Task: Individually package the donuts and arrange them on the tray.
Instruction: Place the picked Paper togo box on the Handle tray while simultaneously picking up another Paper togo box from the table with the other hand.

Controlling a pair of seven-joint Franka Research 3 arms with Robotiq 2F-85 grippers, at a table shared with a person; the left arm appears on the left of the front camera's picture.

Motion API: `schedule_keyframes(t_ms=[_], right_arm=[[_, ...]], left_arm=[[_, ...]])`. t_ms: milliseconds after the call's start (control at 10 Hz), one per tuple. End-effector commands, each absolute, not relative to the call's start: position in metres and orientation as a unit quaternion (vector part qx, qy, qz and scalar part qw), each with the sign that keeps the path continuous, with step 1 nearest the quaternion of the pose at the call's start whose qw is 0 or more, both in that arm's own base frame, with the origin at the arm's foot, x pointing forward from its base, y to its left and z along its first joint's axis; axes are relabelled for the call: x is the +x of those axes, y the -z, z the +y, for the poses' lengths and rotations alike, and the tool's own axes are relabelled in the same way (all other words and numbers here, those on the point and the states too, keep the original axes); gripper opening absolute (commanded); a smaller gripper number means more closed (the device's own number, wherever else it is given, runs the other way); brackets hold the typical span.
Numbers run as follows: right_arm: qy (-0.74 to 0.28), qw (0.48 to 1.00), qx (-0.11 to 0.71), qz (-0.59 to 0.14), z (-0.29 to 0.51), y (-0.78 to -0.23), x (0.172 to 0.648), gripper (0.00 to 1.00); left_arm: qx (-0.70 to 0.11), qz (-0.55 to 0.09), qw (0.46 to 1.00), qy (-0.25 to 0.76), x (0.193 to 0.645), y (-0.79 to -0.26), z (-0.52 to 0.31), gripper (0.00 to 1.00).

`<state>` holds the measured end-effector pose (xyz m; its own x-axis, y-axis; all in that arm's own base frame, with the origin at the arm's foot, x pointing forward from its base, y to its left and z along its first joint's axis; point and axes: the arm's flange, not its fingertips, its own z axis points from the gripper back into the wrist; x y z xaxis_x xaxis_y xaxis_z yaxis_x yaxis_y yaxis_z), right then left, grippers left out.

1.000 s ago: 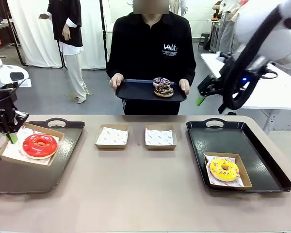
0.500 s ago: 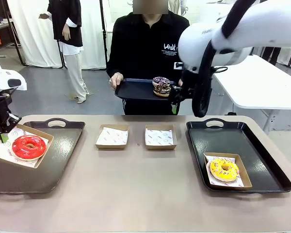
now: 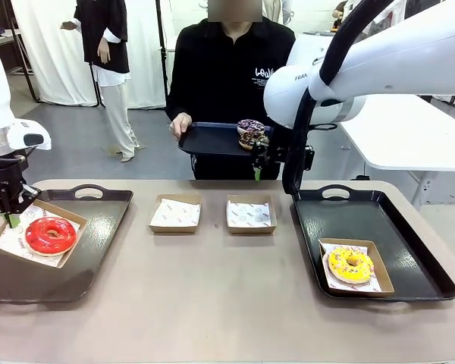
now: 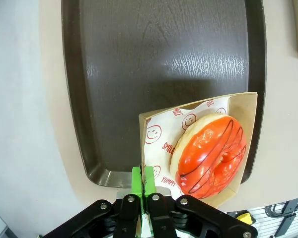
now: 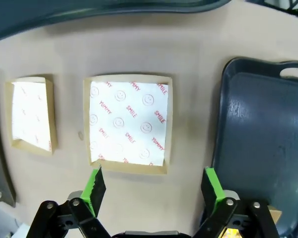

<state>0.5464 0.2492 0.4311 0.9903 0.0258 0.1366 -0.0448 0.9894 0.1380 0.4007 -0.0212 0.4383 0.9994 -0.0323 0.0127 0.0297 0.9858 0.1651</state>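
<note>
A glossy red donut (image 3: 51,235) lies in a paper-lined cardboard box (image 3: 17,241) that hangs tilted over the left tray (image 3: 76,265). My left gripper (image 3: 9,216) is shut on the box's edge, and its own view shows the pinch (image 4: 143,179) beside the red donut (image 4: 211,153). A yellow sprinkled donut (image 3: 350,264) sits boxed on the right tray (image 3: 409,250). The person holds a small tray (image 3: 208,140) with a purple donut (image 3: 250,126) stacked on a chocolate one (image 3: 252,139). My right gripper (image 3: 262,168) hangs open just in front of that stack, above an empty box (image 5: 126,121), its fingers (image 5: 94,186) spread wide.
Two empty paper-lined boxes (image 3: 174,213) (image 3: 250,213) stand in the middle of the table between the trays. My right arm (image 3: 379,61) spans from the right across the right tray's back edge. A clothed mannequin stands at the back left.
The right arm has swung in from the far right to the person's tray. My left gripper has dragged the box with the red donut a little to the left.
</note>
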Motion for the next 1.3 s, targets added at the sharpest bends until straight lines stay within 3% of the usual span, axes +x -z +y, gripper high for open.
schedule_keyframes(t_ms=[0,600,1200], right_arm=[[-0.020,0.993,0.095,-0.072,0.247,-0.427,0.536,1.00],[-0.014,0.995,0.077,-0.068,0.249,-0.430,0.546,1.00],[0.007,0.994,0.060,-0.091,0.262,-0.370,0.548,1.00]], left_arm=[[0.083,-0.009,0.996,0.014,0.399,-0.441,-0.020,0.01],[0.083,-0.008,0.996,0.015,0.401,-0.439,-0.021,0.01],[0.092,-0.041,0.995,0.005,0.398,-0.414,-0.040,0.01]])
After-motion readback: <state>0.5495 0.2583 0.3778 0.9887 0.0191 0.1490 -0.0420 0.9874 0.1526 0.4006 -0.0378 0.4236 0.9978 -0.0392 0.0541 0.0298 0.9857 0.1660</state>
